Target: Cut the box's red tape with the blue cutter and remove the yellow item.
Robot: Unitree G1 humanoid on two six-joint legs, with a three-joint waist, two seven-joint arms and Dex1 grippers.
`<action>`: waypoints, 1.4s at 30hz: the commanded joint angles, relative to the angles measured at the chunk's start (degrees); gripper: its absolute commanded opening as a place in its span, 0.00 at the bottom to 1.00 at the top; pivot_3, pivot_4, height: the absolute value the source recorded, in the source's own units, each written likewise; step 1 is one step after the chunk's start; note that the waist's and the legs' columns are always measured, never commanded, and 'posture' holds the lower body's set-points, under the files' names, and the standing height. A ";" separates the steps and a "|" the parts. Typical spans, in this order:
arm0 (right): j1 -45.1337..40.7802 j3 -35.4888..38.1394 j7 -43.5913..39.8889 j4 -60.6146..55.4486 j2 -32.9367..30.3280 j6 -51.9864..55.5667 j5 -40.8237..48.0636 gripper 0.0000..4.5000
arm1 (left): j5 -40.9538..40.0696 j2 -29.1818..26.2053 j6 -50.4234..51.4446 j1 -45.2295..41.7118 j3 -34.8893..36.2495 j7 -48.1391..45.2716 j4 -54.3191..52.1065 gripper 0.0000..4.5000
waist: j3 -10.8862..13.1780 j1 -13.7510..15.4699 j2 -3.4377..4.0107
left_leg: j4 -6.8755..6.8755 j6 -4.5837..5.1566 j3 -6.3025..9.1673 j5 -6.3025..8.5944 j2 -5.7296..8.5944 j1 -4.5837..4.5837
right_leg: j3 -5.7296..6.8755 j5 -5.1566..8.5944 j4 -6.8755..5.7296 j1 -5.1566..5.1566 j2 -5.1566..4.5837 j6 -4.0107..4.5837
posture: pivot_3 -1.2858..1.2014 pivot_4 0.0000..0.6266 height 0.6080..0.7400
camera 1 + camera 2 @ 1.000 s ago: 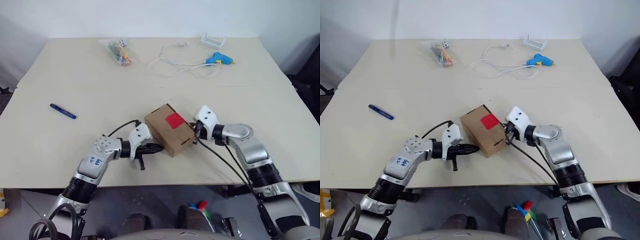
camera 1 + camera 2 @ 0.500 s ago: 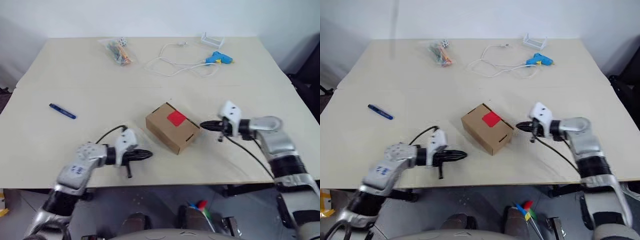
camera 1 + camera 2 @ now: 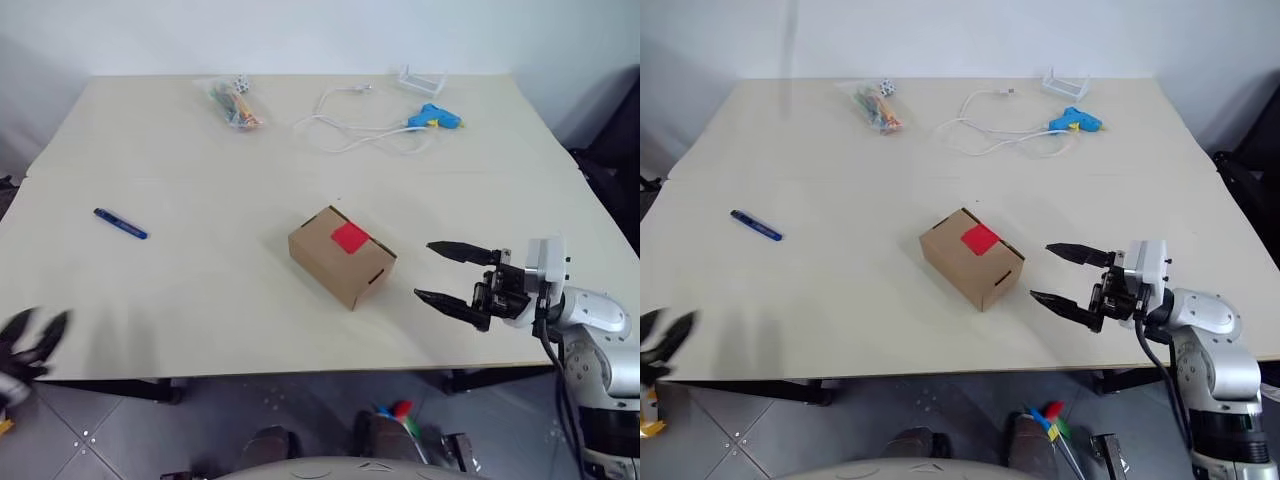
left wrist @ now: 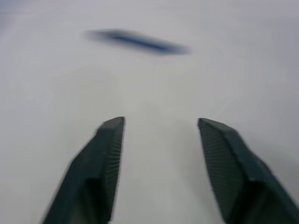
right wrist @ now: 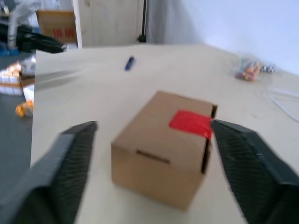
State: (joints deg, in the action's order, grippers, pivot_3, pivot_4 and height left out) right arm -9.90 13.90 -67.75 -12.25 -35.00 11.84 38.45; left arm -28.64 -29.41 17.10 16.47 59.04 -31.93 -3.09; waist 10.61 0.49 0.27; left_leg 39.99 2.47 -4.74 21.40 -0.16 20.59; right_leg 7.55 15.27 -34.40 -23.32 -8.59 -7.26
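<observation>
My left gripper [image 4: 159, 135] spread wide, empty, at the table's [image 3: 200, 300] left near edge. Blue cutter [image 3: 120, 223] lies on the table beyond it, untouched. Box [image 3: 341, 256] mid-table, closed, red tape [image 3: 351, 238] across its top. My right gripper [image 3: 442, 272] just right of the box, fingers wide apart, holding nothing.

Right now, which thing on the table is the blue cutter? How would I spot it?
Start at the big beige table and look to its left side, well away from the cardboard box. The blue cutter lies alone there. It is slim, dark and pen-shaped, unlike the chunky light-blue glue gun with its white cord at the far edge.
</observation>
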 commanded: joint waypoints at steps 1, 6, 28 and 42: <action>-0.78 0.87 -0.64 -2.09 0.03 -1.94 1.49 1.00 | -2.58 2.61 -0.87 1.03 2.32 4.33 -3.56 0.91 | 0.00 0.90 0.00 | 0.06 0.06 0.01 0.05 0.07 -0.02 | -0.13 0.00 0.13 0.00 -0.09 -0.01 | 0.52 0.24 1.00; -2.43 1.57 -1.95 0.59 -1.22 -4.42 0.18 1.00 | -3.08 7.74 2.93 -0.34 -4.68 11.45 -13.55 0.99 | -0.09 1.08 -0.15 | 0.06 -0.11 0.01 0.29 0.20 -0.03 | -0.30 -0.03 0.49 0.21 -0.53 -0.03 | 0.52 0.24 1.00; -1.71 1.10 9.07 -12.94 -0.56 3.96 7.88 1.00 | 18.11 21.03 15.96 -56.66 -29.90 66.16 12.10 0.99 | -0.09 1.15 -0.38 | -0.04 0.21 -0.23 0.12 0.18 -0.11 | 0.20 -0.25 0.43 0.31 0.26 -0.44 | 0.52 0.24 1.00; -0.38 0.12 12.11 -15.55 0.15 4.91 8.70 1.00 | 22.10 18.72 9.16 -70.93 -29.81 76.46 34.02 0.99 | -0.06 2.29 -0.43 | 0.02 0.30 -0.22 0.07 0.26 -0.05 | 0.15 -0.36 0.57 0.38 0.25 -0.63 | 0.52 0.24 1.00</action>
State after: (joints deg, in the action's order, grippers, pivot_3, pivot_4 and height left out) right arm -10.15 13.78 -56.02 -25.44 -35.02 16.69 45.87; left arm -8.14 -9.55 28.33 -52.22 29.33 42.27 30.63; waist 10.54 2.78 -0.16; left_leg 40.01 2.77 -4.96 21.47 0.10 20.53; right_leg 7.70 14.91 -33.84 -22.94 -8.34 -7.90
